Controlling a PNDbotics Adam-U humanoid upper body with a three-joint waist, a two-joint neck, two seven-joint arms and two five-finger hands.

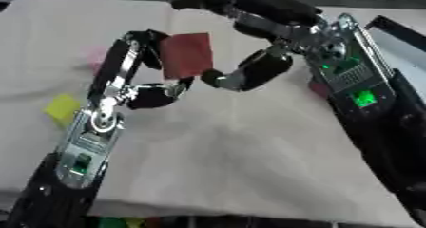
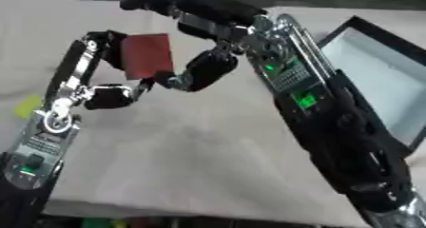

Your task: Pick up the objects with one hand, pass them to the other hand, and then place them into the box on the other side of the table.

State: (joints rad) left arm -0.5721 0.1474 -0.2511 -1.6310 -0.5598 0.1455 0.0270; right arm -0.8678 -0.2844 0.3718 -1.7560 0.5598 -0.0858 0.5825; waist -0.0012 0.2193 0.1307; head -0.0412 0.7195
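Above the middle of the cloth-covered table (image 1: 249,165), the left hand (image 1: 133,80) holds one dark red cube in the air, its fingers curled over the cube's left edge and its thumb coming up under the lower edge. The right hand (image 1: 249,56) meets it from the other side: its thumb tip touches the cube's lower right corner, while its upper fingers arch above and behind the cube; whether those fingers rest on the cube cannot be told. The cube is lifted well clear of the cloth, between the two hands. The right eye view shows most of one box (image 2: 374,80), a shallow tray with a dark rim and a pale floor, lying on the right side of the table just past the right forearm; the left eye view catches only a sliver of it at the right edge. The left eye view in turn shows things that the other barely shows or misses: one yellow piece (image 1: 63,107) on the cloth left of the left forearm, one faint pink piece (image 1: 94,56) farther back near the left hand, and a small red patch (image 1: 318,87) beside the right wrist.
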